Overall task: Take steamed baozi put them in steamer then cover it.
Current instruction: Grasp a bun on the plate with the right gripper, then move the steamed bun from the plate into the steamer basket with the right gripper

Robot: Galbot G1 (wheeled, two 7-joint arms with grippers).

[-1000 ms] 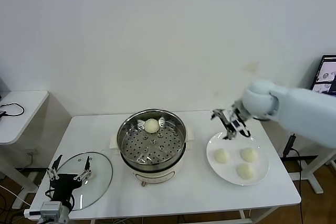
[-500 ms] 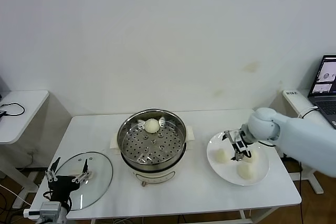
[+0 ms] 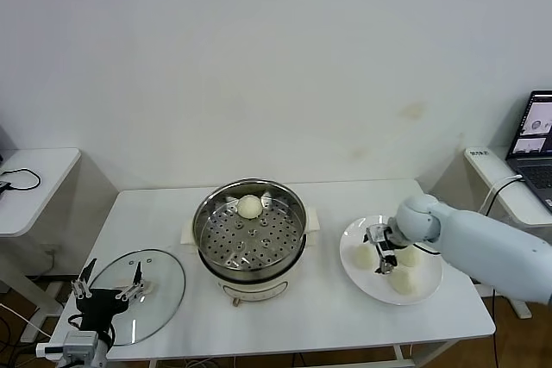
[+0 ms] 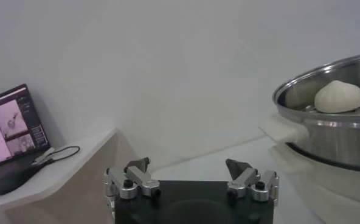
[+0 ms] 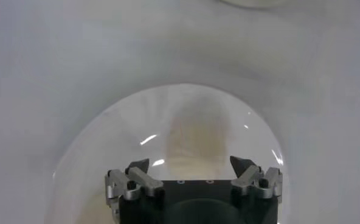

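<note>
Buns point(image 3: 366, 256) are the job in the head view. Three lie on a white plate point(image 3: 354, 279) at the desk's point(image 3: 328, 316) right end, and a fourth point(image 3: 249, 206) sits at the back of the steamer point(image 3: 207, 213) tray in the middle. The right gripper point(image 3: 382, 249) is down at the plate, just beside the bun nearest the steamer. Its fingers look spread, with nothing clamped yet. The left gripper point(image 3: 112, 289) hangs wide open and empty over the glass lid point(image 3: 164, 299), which lies flat at the desk's left end.

The left wrist view shows open, empty fingers point(image 4: 137, 165). Beyond them are the steamer wall point(image 4: 332, 140) and its one bun point(image 4: 340, 96).

The right wrist view shows fingers point(image 5: 137, 165) parted over the white plate point(image 5: 107, 140) with a pale bun. Nothing is held.

Such dough is probably light, soft and slightly tacky. A gentle pinch across the widest part, low on the sides, should lift it without denting. The lid is likely heavier, slick and breakable, so the handle is the safest hold.
</note>
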